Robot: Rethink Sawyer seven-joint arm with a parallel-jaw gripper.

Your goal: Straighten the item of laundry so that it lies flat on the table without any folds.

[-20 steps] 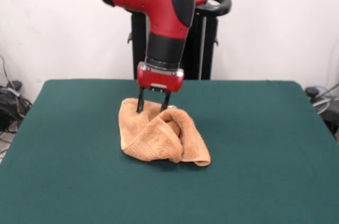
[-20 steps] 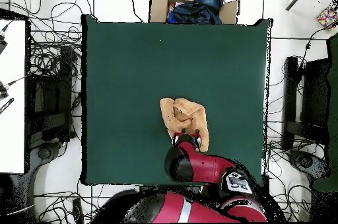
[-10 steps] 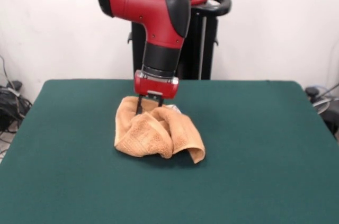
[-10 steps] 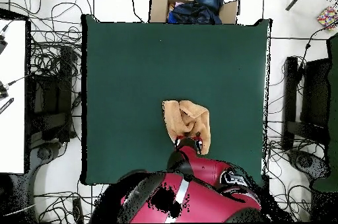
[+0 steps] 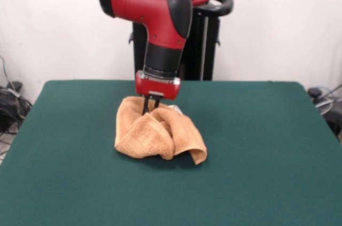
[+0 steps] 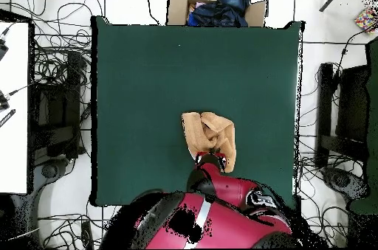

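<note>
The orange-tan towel lies crumpled in a bunched heap with several folds on the green table, a little left of its middle. My gripper comes straight down onto the heap's far top edge, and its dark fingers stand close together, pinching the cloth there. In the overhead view the towel lies near the table's robot-side edge. The red arm covers the towel's lower end and hides the gripper. The white tag is visible at the towel's far edge in the front view, just right of the fingers.
The robot's black pedestal stands behind the table's far edge. A cardboard box with dark clothes sits beyond the table's opposite edge. Cables lie on the floor round the table.
The fingers, spread apart over the towel a second ago, have closed on the cloth. The towel has bunched up and shifted slightly left in the front view. The arm has turned.
</note>
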